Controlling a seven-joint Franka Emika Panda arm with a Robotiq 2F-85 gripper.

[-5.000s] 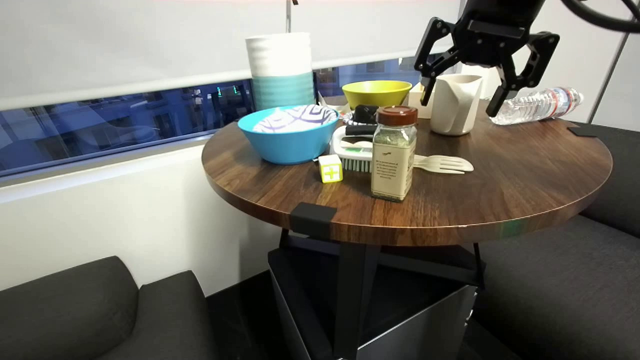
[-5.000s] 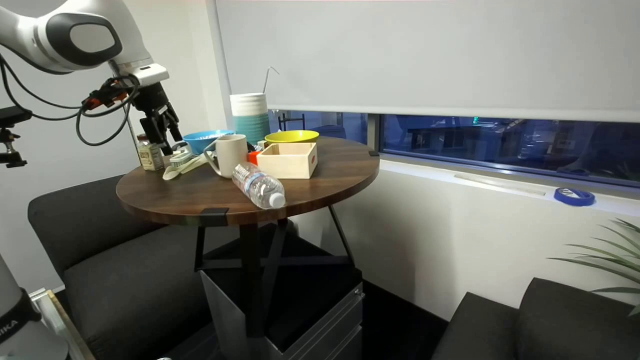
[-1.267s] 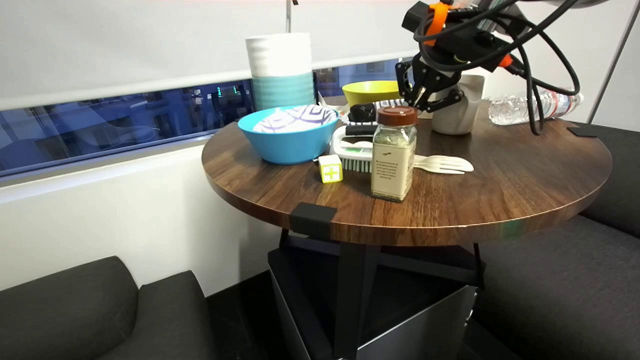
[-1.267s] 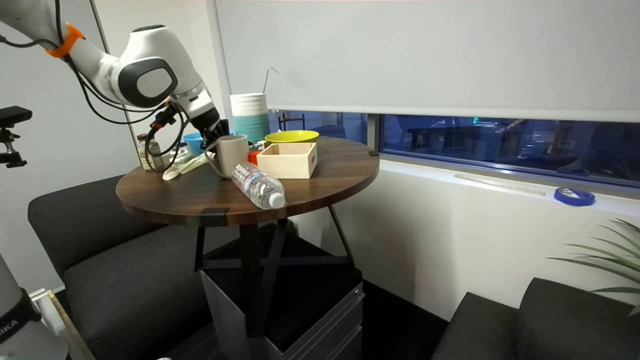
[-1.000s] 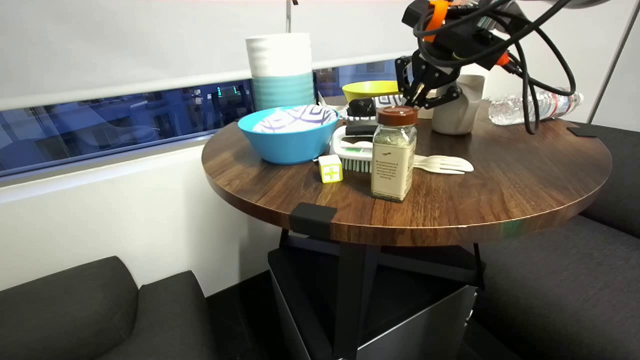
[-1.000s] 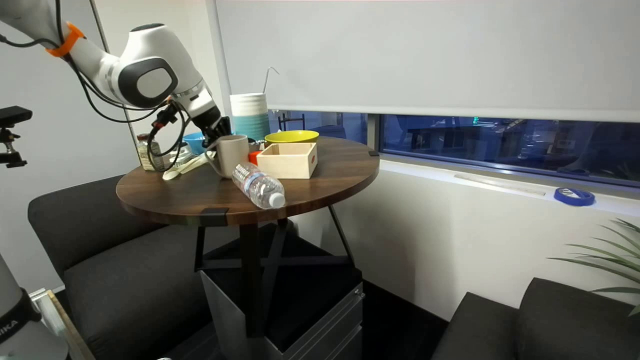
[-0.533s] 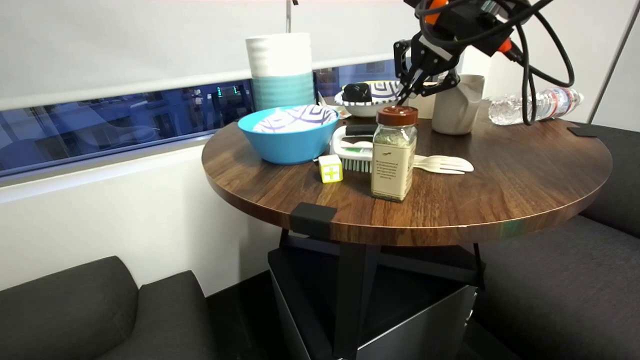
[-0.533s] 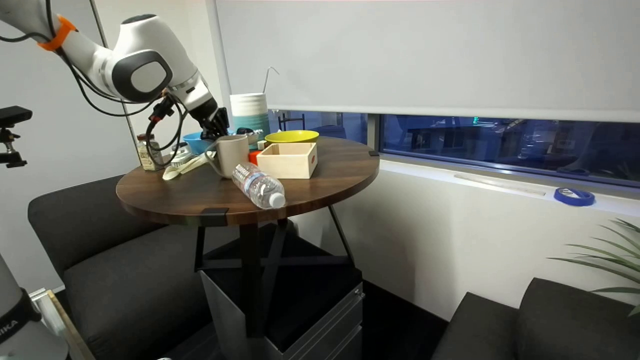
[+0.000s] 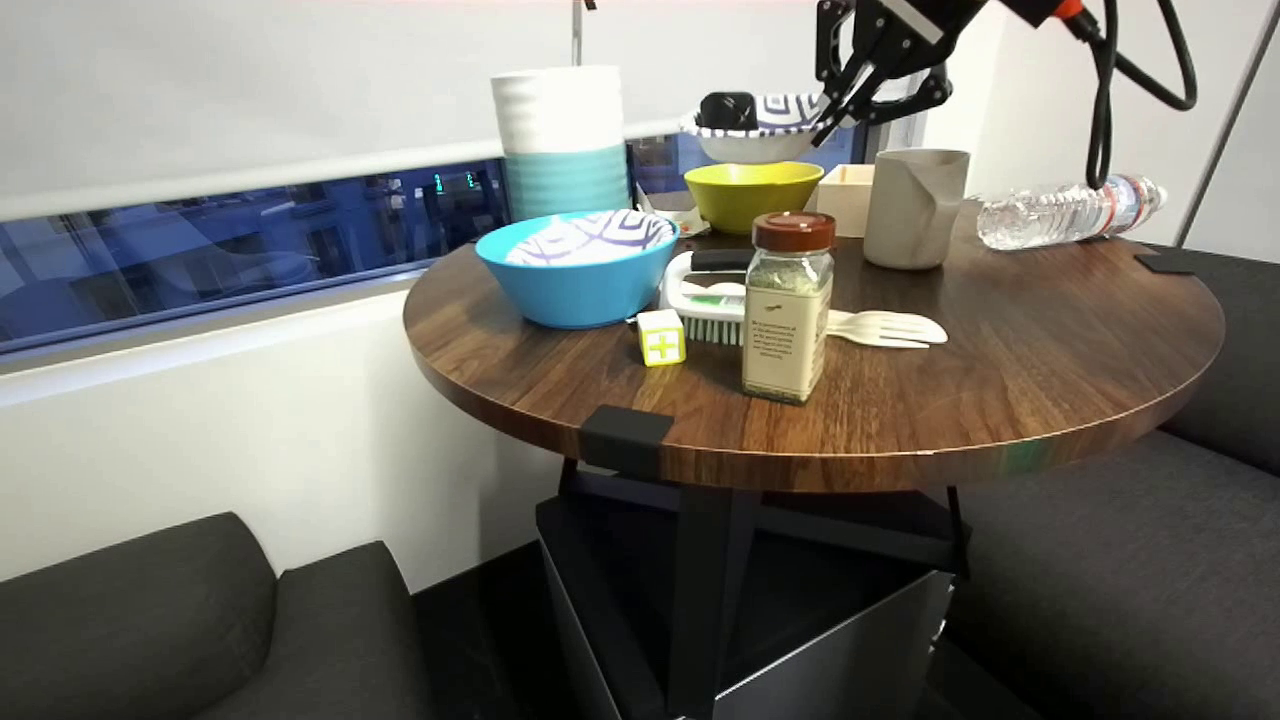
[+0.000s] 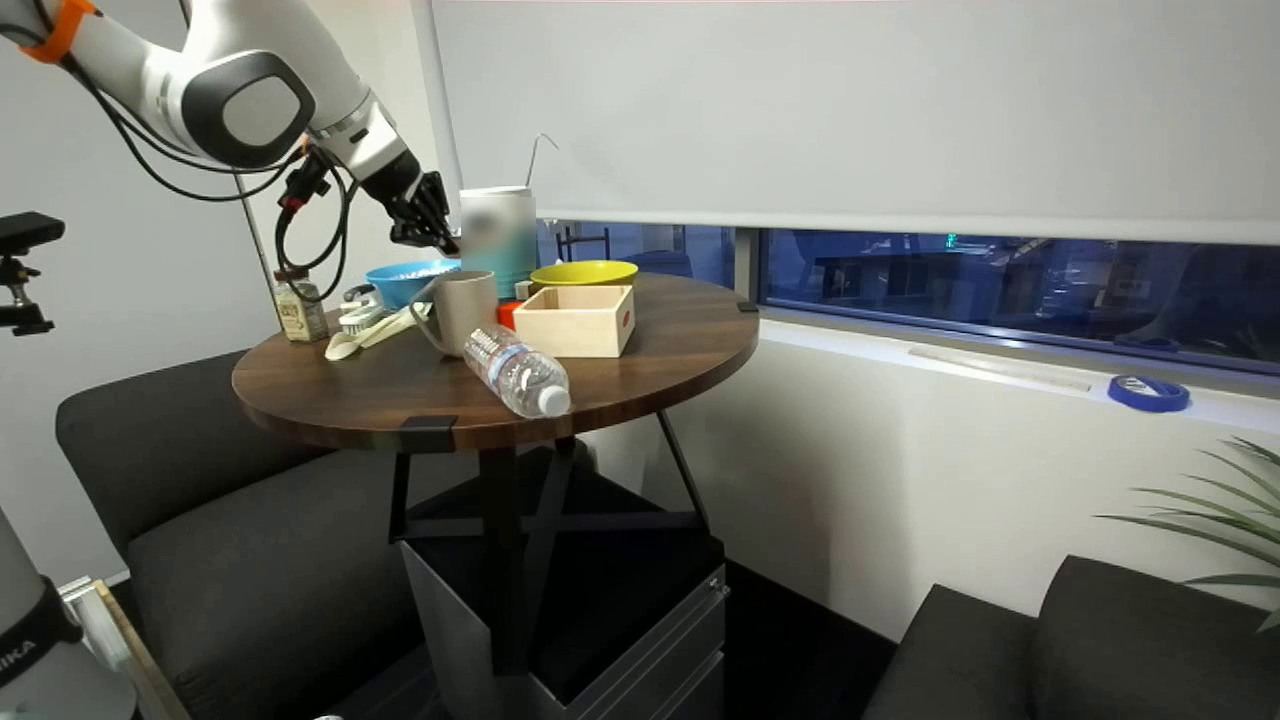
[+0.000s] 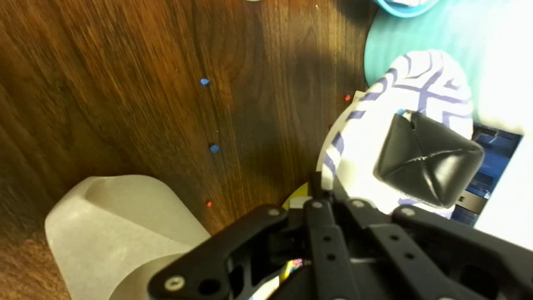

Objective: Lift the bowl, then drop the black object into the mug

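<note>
Gripper (image 11: 327, 184) held striped bowl (image 9: 764, 148) aloft by rim; black obj. (image 9: 727, 111) inside prob. needed slow, lvl carry, tilt only over mug (image 9: 912, 218), inside table (image 9: 1020, 335) edge.

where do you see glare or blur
Wrist view: much of the right side washes out white, and the black object in the bowl catches a bright sheen; in an exterior view, a blurred patch sits over the white-and-teal container.
</note>
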